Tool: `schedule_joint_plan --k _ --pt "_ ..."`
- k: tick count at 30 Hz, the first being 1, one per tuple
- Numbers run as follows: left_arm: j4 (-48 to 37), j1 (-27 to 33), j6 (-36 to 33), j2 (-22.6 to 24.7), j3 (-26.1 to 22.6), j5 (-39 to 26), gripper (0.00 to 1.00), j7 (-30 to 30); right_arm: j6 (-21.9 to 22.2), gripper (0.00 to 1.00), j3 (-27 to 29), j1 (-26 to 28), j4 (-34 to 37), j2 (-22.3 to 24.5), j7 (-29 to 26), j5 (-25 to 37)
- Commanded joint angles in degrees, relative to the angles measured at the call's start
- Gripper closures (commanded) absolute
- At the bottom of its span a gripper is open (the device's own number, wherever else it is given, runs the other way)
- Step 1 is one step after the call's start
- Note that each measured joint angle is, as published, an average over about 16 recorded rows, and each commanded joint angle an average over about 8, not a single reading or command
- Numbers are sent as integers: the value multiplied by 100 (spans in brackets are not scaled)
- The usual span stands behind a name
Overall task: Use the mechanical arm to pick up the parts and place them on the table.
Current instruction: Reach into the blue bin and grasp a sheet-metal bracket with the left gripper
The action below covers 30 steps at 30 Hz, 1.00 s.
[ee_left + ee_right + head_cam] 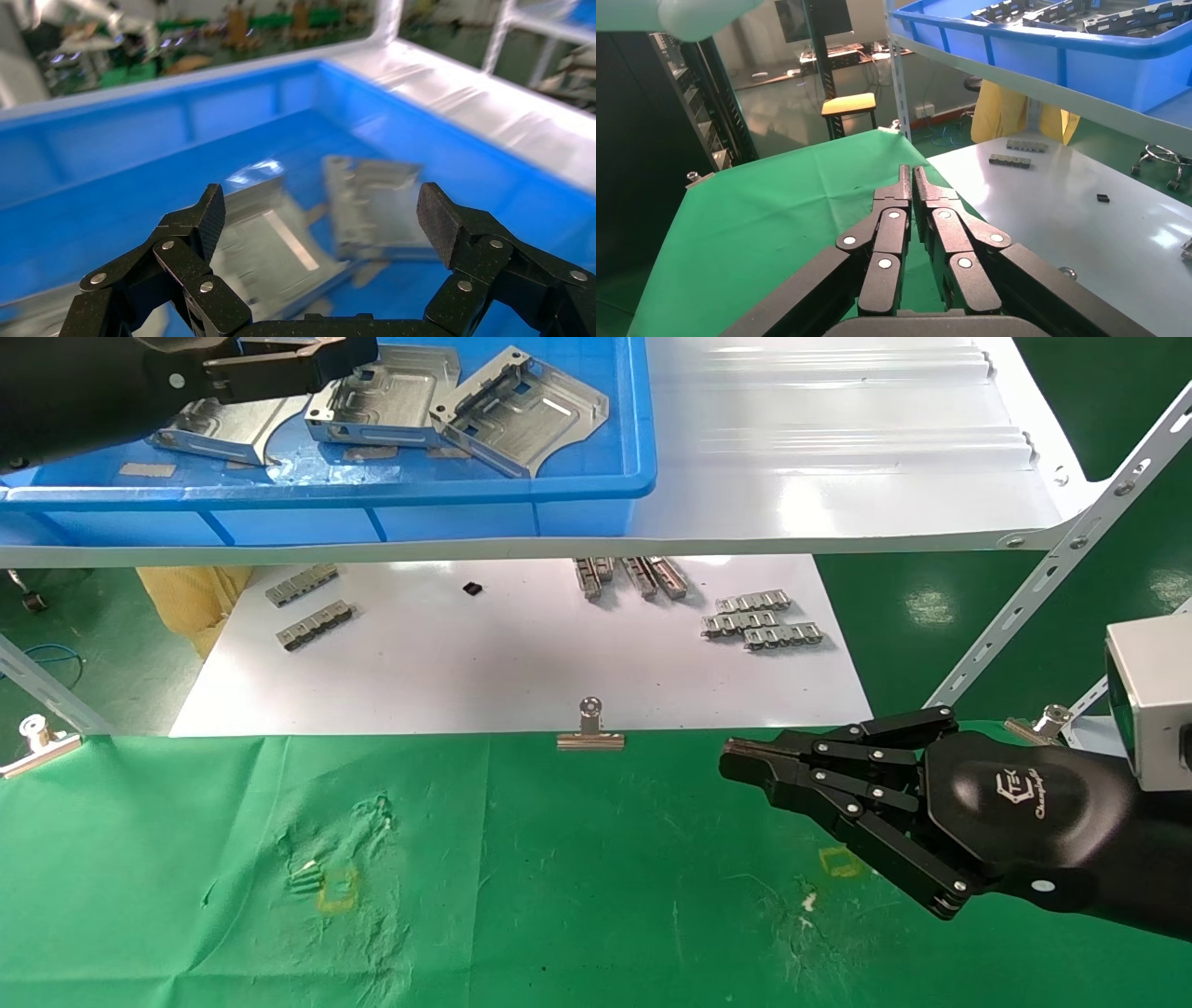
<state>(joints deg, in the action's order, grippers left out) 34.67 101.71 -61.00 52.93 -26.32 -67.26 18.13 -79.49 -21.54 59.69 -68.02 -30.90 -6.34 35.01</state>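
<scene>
Three shiny silver parts lie in the blue tray (pixel 372 491) on the upper shelf: one at the left (pixel 223 426), one in the middle (pixel 382 393) and one at the right (pixel 521 412). My left gripper (pixel 358 351) hovers above the left and middle parts. In the left wrist view this gripper (pixel 323 214) is open, with two parts (pixel 260 239) (pixel 379 203) below the gap and nothing held. My right gripper (pixel 731 756) is shut and empty, parked just above the green table (pixel 559 896) at the right; the right wrist view shows it (pixel 911 175) with fingers pressed together.
A white board (pixel 521 645) lies beyond the table and carries small grey linked strips (pixel 759 621) (pixel 312 607). A silver binder clip (pixel 589 728) sits at the cloth's far edge. A slanted shelf brace (pixel 1043 570) runs at the right. The white shelf (pixel 838 449) extends right of the tray.
</scene>
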Motion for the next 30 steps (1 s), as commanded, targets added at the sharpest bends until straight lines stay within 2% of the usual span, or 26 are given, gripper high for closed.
schedule_joint_plan --k 1,4,10,14,17,20,22,30 --pt "-135 229 117 12 -130 -236 2 177 0 100 0 0 0 0 0 0" --pt "-283 539 300 197 -358 -594 14 608 0 100 0 0 0 0 0 0" --pt "-510 1075 540 557 -832 -1317 50 1526 0 100 0 0 0 0 0 0" --pt "-554 1219 684 654 -1059 -1692 66 1943 0 100 0 0 0 0 0 0" --pt "-527 1232 802 685 -1153 -1862 83 2142 0 100 0 0 0 0 0 0" --pt "-469 1210 881 672 -1193 -1945 96 2273 0 100 0 0 0 0 0 0" --pt "-429 1193 909 651 -1213 -1985 100 2339 0 100 0 0 0 0 0 0" --pt "-353 1179 882 578 -1330 -2171 100 2644 0 100 0 0 0 0 0 0"
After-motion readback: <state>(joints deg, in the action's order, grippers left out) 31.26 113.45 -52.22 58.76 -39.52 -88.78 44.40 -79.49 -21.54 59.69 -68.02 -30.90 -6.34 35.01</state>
